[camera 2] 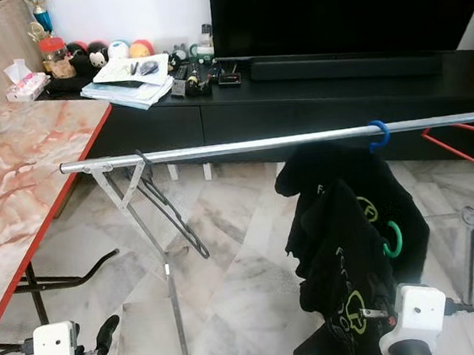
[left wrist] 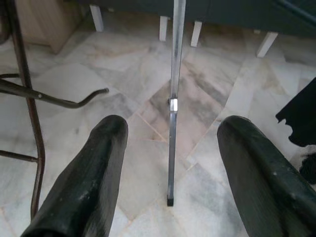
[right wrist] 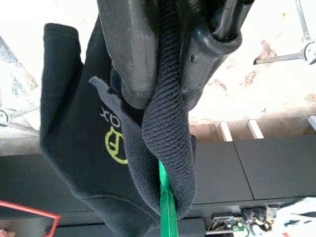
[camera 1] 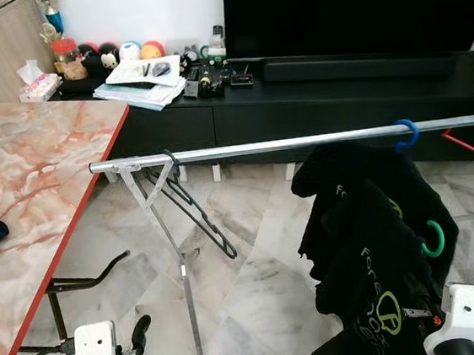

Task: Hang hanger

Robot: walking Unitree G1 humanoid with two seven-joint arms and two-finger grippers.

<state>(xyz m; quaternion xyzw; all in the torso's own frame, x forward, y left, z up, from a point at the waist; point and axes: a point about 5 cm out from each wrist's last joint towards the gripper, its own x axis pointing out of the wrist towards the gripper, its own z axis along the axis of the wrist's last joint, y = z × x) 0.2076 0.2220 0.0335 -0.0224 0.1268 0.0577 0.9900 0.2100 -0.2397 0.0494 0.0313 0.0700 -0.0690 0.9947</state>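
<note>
Two grippers sit low: the right gripper (right wrist: 163, 74) pinches the ribbed collar of a black shirt (camera 1: 371, 240) on a green plastic hanger (right wrist: 168, 207) below the horizontal silver rail (camera 1: 301, 142), while the left gripper (left wrist: 170, 168), fingers spread, faces marble floor (left wrist: 143, 98).

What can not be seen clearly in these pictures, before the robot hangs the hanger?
- Green hanger: the black shirt covers most of it; in the right wrist view the collar hides all but its hook.
- Rail: its right end is cut off by the edge of both eye views.
- Items on the TV cabinet: too small to identify.
</note>
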